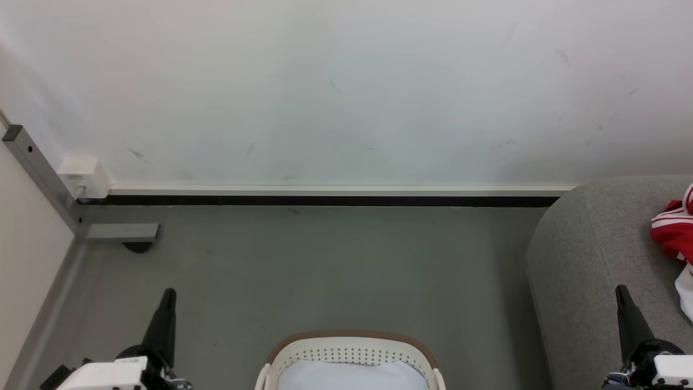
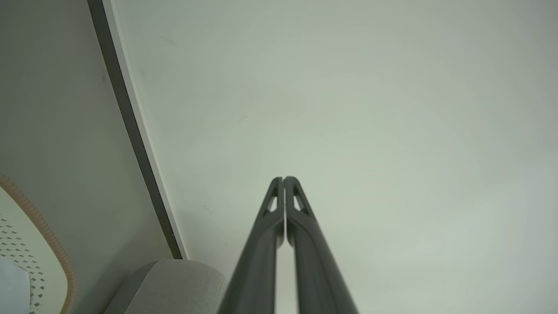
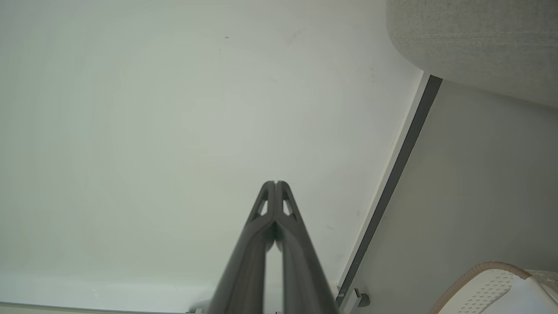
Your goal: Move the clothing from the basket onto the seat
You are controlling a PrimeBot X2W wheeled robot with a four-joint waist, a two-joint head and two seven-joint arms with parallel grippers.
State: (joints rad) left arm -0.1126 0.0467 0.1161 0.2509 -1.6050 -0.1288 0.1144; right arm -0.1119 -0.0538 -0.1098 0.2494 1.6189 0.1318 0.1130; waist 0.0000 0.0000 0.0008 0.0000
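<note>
The basket point(image 1: 352, 337) stands on the floor point(image 1: 325, 265) at the bottom centre of the head view, between the two grippers. It holds a pale blue-white cloth point(image 1: 346, 376). The clothing point(image 1: 671, 233) lies outside the basket, on the seat point(image 1: 584, 260), and is cut off by the right edge of the head view.

Far left, a grey metal frame point(image 1: 38, 168) meets the wall point(image 1: 346, 81) beside a white box point(image 1: 84, 176). The left gripper point(image 1: 169, 297) hangs above the floor, fingers pressed together, gripping nothing. A strip of grey floor separates the basket from the seat. The right gripper point(image 1: 621, 293) is over the seat's rounded edge, near the clothing but apart from it, fingers likewise together and gripping nothing.
</note>
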